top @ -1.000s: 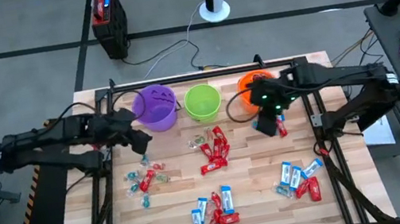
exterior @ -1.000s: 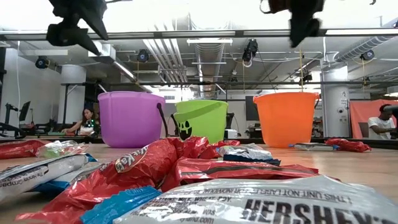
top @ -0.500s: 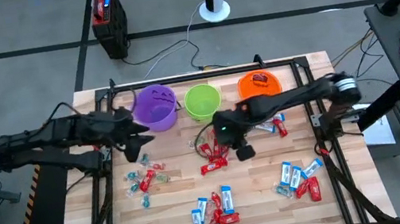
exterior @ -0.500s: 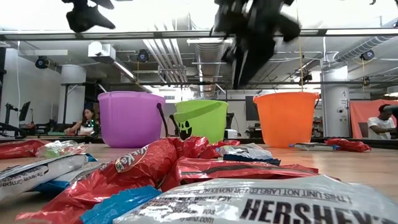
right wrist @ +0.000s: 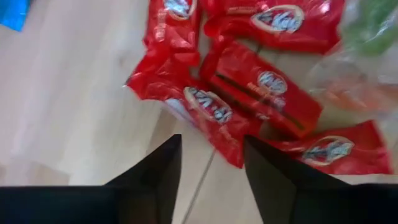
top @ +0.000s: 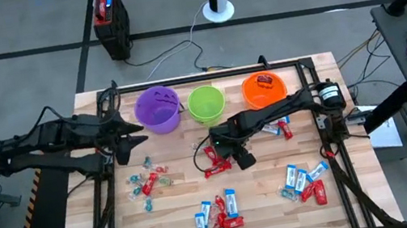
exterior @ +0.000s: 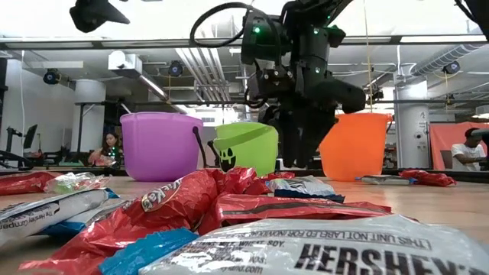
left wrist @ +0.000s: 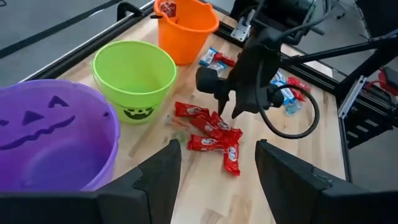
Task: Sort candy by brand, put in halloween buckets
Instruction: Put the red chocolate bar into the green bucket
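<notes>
Your right gripper (right wrist: 208, 168), fingers spread and empty, hovers just above the cluster of small red crinkly foil-wrapped candy bars (right wrist: 249, 93) mid-table, near the lime green plastic bucket (top: 206, 103). Expect light, slippery wrappers; pinch one bar across its stiff middle. Left gripper (left wrist: 214, 177) waits, also spread, beside the purple plastic bucket (left wrist: 43, 134).

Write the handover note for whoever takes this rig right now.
Right gripper: open, empty, low over the red candy pile mid-table.
Left gripper: open, empty, raised beside the purple bucket.
Done: one red piece in the orange bucket. Green bucket looks empty.
Left: red, blue-and-white and small clear-wrapped candy still scattered in several piles.
</notes>
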Available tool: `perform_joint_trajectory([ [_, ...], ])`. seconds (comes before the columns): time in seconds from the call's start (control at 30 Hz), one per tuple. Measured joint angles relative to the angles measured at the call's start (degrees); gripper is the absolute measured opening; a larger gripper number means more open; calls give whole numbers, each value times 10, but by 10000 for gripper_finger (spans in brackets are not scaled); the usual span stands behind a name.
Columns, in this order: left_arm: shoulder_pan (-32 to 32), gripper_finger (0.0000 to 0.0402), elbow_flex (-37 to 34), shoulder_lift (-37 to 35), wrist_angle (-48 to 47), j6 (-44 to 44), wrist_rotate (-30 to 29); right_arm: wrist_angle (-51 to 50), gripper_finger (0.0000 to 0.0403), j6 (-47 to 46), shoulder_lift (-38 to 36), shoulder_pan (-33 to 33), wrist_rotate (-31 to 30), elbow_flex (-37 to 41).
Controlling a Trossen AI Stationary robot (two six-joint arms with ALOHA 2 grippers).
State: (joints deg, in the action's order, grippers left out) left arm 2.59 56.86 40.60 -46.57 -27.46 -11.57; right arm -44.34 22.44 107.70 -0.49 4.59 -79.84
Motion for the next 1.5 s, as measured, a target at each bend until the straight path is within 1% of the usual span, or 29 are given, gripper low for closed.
perform_joint_trajectory([
  [0.07, 0, 190, 0, -1, 0, 0, 0, 17, 186, 15, 2, 0, 1, 1],
  [0.13, 0, 190, 0, 1, 0, 0, -1, 17, 199, 33, 3, 0, 3, 4],
  [0.23, 0, 190, 0, 2, 0, 0, -1, 29, 196, 40, 14, 1, -1, 11],
  [0.3, 0, 190, 0, 4, 0, 0, -8, 33, 181, 46, 22, 1, -1, 18],
  [0.37, 0, 190, 0, 6, 0, 0, -17, 49, 156, 46, 28, 1, -2, 18],
  [0.47, 0, 190, 0, 7, 3, 0, -21, 46, 102, 32, 39, 1, -3, 18],
  [0.57, 0, 190, 0, 10, 3, 0, -21, 46, 38, 5, 41, 1, 4, 18],
  [0.6, 0, 190, 0, 11, 2, 0, -21, 46, 26, 3, 40, 1, 9, 18],
  [0.7, 0, 190, 0, 18, 1, 5, -21, 37, 18, -19, 27, 1, 14, 17],
  [0.8, 0, 190, 0, 28, 0, 11, -20, 4, 15, -56, -5, 0, 26, 12],
  [0.9, 0, 190, 0, 41, -1, 19, -19, -36, 15, -115, -59, -6, 59, -5],
  [0.97, 0, 190, 0, 50, -1, 34, -9, -51, 14, -175, -91, -11, 64, -14],
  [1.03, 0, 190, 0, 62, 1, 53, 2, -45, 14, -242, -118, -19, 41, -21],
  [1.07, 0, 190, 0, 70, 1, 62, 7, -38, 14, -273, -130, -24, 14, -25],
  [1.13, 0, 190, 0, 85, 7, 79, 22, -19, 14, -328, -151, -39, -63, -37],
  [1.2, 0, 190, 0, 103, 12, 89, 40, -3, 13, -355, -163, -60, -129, -42],
  [1.27, 0, 190, 0, 120, 23, 90, 62, 15, 13, -365, -164, -88, -162, -45],
  [1.37, 4, 190, 0, 145, 48, 71, 95, 33, 13, -368, -151, -134, -155, -56],
  [1.5, 21, 190, 5, 174, 60, 15, 99, 48, 20, -349, -121, -179, -110, -72],
])
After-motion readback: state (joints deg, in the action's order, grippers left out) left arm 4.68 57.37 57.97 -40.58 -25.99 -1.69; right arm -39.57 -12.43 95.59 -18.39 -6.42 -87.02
